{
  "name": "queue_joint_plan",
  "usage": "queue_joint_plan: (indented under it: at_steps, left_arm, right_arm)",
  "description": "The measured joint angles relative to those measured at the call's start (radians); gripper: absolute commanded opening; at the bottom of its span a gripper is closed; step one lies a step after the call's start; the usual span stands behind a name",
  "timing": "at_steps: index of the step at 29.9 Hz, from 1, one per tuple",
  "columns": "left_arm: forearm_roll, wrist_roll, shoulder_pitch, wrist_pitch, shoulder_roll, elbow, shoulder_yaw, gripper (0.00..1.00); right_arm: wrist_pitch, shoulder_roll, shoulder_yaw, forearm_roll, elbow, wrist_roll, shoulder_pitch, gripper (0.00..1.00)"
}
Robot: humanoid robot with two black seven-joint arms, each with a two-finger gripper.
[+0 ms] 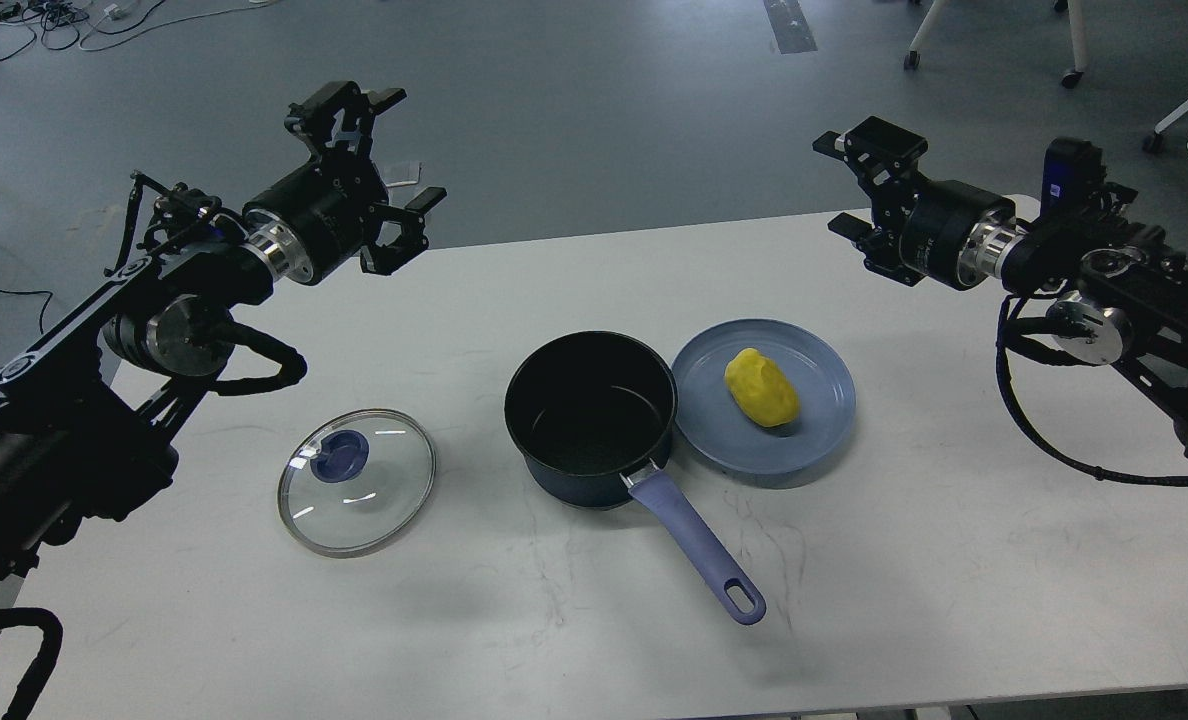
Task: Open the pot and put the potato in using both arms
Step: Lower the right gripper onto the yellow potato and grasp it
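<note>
A dark pot (591, 415) with a purple handle (694, 545) stands open and empty at the table's middle. Its glass lid (357, 480) with a blue knob lies flat on the table to the pot's left. A yellow potato (762, 387) lies on a blue plate (816, 432) that touches the pot's right side. My left gripper (406, 148) is open and empty, raised above the table's back left, far from the lid. My right gripper (838, 183) is open and empty, raised over the back right, behind and to the right of the plate.
The white table (554, 270) has bare room in front and at both sides. Beyond its far edge is grey floor, with cables (14, 20) at the far left and chair legs on casters (1069, 75) at the far right.
</note>
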Motion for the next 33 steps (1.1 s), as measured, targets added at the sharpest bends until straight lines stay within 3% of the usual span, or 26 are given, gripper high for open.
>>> queue_joint_plan:
  at_steps: [13, 21, 28, 33]
  left_arm:
    - [0.015, -0.014, 0.034, 0.0, 0.002, -0.002, 0.0, 0.99]
    - [0.017, -0.018, 0.041, 0.002, 0.002, -0.002, 0.0, 0.99]
    - [0.022, -0.049, 0.049, 0.003, 0.002, -0.002, 0.001, 0.99]
    - [0.038, -0.052, 0.051, 0.004, 0.006, -0.002, 0.001, 0.99]
  right_arm:
    - [-0.022, 0.011, -0.319, -0.471, -0.013, 0.079, 0.097, 1.0]
    - [-0.03, 0.006, -0.508, -0.794, -0.006, 0.173, 0.195, 1.0]
    - [-0.03, 0.033, -0.596, -0.84, -0.057, 0.183, 0.22, 1.0]
    - [-0.031, 0.074, -0.65, -0.843, -0.092, 0.184, 0.22, 0.95]
